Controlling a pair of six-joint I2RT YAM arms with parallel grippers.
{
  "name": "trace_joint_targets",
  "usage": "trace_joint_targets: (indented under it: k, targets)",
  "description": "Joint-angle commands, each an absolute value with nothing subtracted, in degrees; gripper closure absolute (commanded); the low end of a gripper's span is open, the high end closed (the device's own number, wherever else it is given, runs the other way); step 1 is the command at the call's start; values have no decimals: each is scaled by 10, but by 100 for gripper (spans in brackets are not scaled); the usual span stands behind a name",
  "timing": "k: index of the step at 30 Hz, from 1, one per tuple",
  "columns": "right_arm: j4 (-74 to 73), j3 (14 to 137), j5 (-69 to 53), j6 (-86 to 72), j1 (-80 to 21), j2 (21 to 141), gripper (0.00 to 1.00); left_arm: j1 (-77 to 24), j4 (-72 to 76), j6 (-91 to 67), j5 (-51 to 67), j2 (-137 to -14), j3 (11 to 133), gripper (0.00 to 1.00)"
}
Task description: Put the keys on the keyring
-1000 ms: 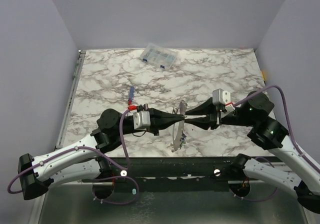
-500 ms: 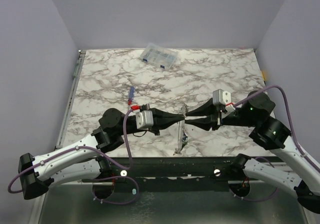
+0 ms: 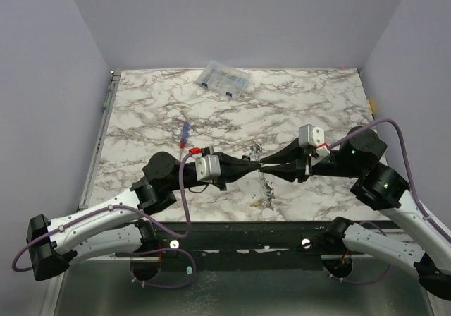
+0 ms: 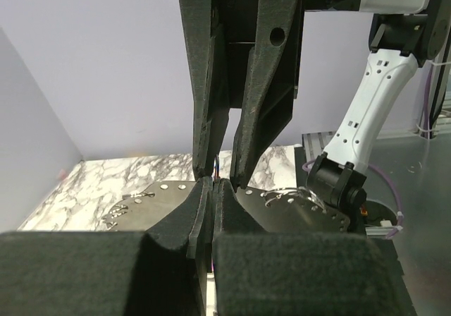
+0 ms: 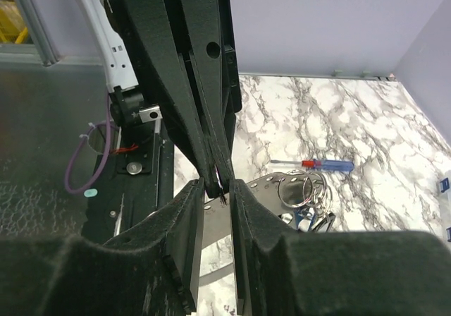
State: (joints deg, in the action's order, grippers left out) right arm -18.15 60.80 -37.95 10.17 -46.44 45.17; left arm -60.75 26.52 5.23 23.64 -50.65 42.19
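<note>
keyring (image 3: 265, 183): flat grey metal plate with holes along its edge, almost edge-on from above. Tilted up off the marble near the table's front edge, right where the two arm tips meet. Upper end just behind the fingertips, lower end toward the near edge.
keys (image 3: 262, 202): hanging at both ends of the plate, well above the marble. In the right wrist view (image 5: 310, 220), a blue tag and darker pieces under several wire loops. Count not readable.
left gripper (image 3: 255, 164): reaching in from the left. Fingers (image 4: 201, 210) clenched tip to tip, no gap between them, right at the plate. Cannot tell whether the plate is pinched there.
right gripper (image 3: 264, 163): reaching in from the right, nose to nose with the left one. Fingers (image 5: 190, 217) parted by a narrow gap, with the left tips pointing into that gap. Seen from the left wrist, the two right fingertips flank the closed left tips. No clear grasp on anything.
screwdriver (image 3: 184, 134): slim, red and blue, flat on the marble behind the left gripper, apart from the plate. Also visible past the fingers in the right wrist view (image 5: 313, 164).
compartment box (image 3: 224, 80): clear plastic, at the far edge, well apart from both grippers.
table (image 3: 317, 108): white marble pattern with grey veins.
</note>
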Motion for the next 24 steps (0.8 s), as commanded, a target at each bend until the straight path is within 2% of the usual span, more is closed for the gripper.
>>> trace_joint_targets:
  k: [1, 14, 24]
  targets:
    - [-181, 616, -371, 108, -467, 460, 73, -608, 279, 55, 233, -502, 424, 100]
    - [-210, 621, -342, 133, -466, 447, 70, -608, 279, 54, 234, -486, 420, 100]
    - [-218, 622, -334, 141, -467, 448, 75, -608, 279, 51, 241, -489, 424, 100]
